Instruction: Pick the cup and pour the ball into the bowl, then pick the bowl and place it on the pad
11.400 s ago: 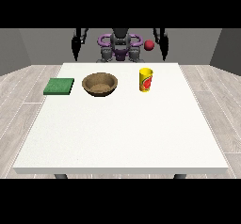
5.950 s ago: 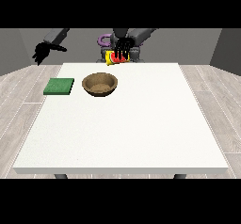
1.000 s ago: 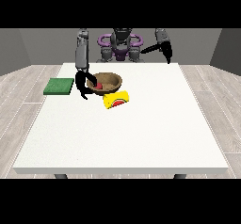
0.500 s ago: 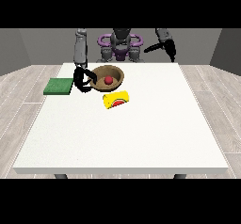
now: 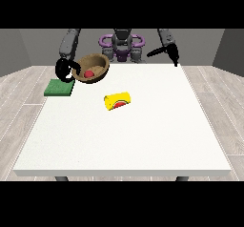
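Brown bowl (image 5: 93, 68) lifted clear of the white table (image 5: 143, 140), tilted with its opening toward the camera, above the far-left corner region. Red ball (image 5: 88, 73) inside the bowl, low against the inner wall. Hand at the view's left (image 5: 65, 70) at the bowl's left rim, black fingers curled round the rim and holding it; arm descending from the robot's shoulder above. Green pad (image 5: 58, 87) flat on the table near the far-left corner, just below and to the left of the raised bowl, not touching it. Yellow cup (image 5: 118, 101) lying on its side on the table, toward the far edge and a little left of the middle, red-and-green mark on its side facing the camera, opening pointing left; well apart from both hands. Hand at the view's right (image 5: 172, 55) raised above the far-right corner of the table, holding nothing, fingers pointing downward; whether straight or curled cannot be told. Robot's torso (image 5: 122, 45) behind the far edge, in the middle.
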Available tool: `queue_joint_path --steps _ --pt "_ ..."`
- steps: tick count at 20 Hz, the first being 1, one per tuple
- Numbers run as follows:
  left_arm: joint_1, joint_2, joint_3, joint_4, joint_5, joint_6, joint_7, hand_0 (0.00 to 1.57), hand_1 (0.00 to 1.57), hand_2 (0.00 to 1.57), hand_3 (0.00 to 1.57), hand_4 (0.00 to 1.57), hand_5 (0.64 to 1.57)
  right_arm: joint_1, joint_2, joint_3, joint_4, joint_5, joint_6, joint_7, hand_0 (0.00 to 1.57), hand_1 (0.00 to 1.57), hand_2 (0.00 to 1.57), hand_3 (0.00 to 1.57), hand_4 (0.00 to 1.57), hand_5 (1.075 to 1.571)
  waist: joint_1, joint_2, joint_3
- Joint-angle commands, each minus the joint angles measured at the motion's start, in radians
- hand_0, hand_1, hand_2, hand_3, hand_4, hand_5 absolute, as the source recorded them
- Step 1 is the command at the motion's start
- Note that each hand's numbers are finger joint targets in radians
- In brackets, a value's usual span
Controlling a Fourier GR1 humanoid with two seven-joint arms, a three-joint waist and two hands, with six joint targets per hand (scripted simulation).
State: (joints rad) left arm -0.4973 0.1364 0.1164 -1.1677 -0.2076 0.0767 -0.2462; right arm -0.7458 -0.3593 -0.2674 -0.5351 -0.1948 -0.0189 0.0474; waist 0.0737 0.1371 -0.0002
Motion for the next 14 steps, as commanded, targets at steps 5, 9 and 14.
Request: queue_joint_path --steps 5,9,14 --pt "-0.016 -0.046 -0.037 -0.072 -0.043 0.079 0.006 0.0 0.0 0.0 0.0 0.0 1.566 0.031 -0.175 -0.116 0.042 -0.105 0.19 -0.026 1.57 1.57 1.57 1.57 1.07 1.563 -0.013 0.097 0.0013" --pt "0.029 -0.031 0.005 0.044 -0.029 0.092 -0.118 0.0 0.0 0.0 0.0 0.0 1.566 0.075 -0.16 -0.08 -0.007 -0.097 0.242 -0.009 1.57 1.57 1.57 1.57 1.07 1.563 -0.076 0.074 0.0002" --pt "-0.036 -0.03 -0.01 -0.029 -0.041 0.114 -0.161 0.0 0.0 0.0 0.0 0.0 1.565 0.048 -0.246 -0.162 0.045 -0.143 0.288 -0.131 1.57 1.57 1.57 1.37 1.03 1.562 -0.023 0.258 0.0011"
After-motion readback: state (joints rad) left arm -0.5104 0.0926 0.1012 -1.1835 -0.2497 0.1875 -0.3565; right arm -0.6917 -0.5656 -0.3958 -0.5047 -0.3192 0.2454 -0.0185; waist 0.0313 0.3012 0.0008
